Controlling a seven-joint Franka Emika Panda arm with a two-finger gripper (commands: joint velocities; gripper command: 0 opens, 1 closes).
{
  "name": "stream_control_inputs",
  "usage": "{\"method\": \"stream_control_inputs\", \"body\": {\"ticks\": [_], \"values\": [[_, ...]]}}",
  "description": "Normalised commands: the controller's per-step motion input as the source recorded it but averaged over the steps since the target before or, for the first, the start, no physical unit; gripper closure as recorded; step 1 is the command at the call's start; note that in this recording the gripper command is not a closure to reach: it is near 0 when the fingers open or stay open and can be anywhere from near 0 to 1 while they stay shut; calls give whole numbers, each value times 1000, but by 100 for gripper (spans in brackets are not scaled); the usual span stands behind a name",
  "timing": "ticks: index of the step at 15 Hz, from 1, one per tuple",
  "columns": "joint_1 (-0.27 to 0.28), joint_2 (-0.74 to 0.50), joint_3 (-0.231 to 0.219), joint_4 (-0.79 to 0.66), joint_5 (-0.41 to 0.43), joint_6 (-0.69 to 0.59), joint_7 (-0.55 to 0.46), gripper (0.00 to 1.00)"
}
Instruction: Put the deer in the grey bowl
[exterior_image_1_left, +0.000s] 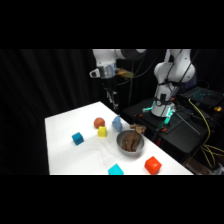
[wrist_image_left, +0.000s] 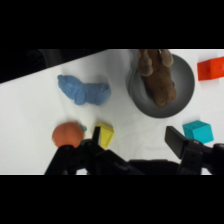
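Note:
The brown deer (exterior_image_1_left: 131, 140) (wrist_image_left: 157, 75) lies inside the grey bowl (exterior_image_1_left: 123, 146) (wrist_image_left: 185, 95), its head end resting over the rim. My gripper (exterior_image_1_left: 113, 101) (wrist_image_left: 135, 142) hangs well above the table, near the bowl. In the wrist view its two black fingers (wrist_image_left: 174, 138) stand wide apart, open, with nothing between them.
A crumpled blue soft toy (exterior_image_1_left: 117, 123) (wrist_image_left: 84, 91), an orange ball (exterior_image_1_left: 99, 122) (wrist_image_left: 67, 134) and a yellow block (exterior_image_1_left: 102, 131) (wrist_image_left: 105, 134) sit beside the bowl. A blue cube (exterior_image_1_left: 77, 138), a cyan block (exterior_image_1_left: 115, 170) (wrist_image_left: 198, 131) and a red block (exterior_image_1_left: 152, 165) (wrist_image_left: 211, 68) lie around. Dark equipment with cables stands right of the table.

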Motion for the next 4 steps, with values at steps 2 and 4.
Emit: {"method": "stream_control_inputs", "body": {"ticks": [2, 4], "values": [[-71, -184, -30, 292, -11, -323, 111, 0], [-41, -93, -2, 248, 1, -201, 143, 0]]}}
